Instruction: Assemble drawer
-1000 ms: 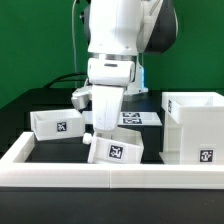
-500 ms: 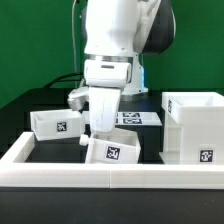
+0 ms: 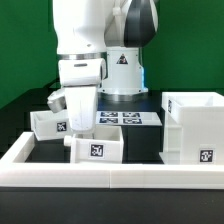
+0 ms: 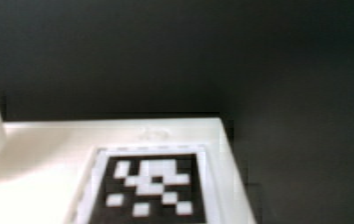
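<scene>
Now fingers [image 3: 84, 122] grip front tray [image 3: 98, 149], housing [image 3: 195, 125] rt.

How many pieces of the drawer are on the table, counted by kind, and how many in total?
Housing: 1
Trays: 2, the rear tray and the front tray
Total: 3

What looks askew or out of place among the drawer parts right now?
Nothing looks spilled or damaged. Only the rear tray stands out: it sits skewed, turned at an angle, while the front tray by the end effector and the housing sit roughly square to the camera.
</scene>
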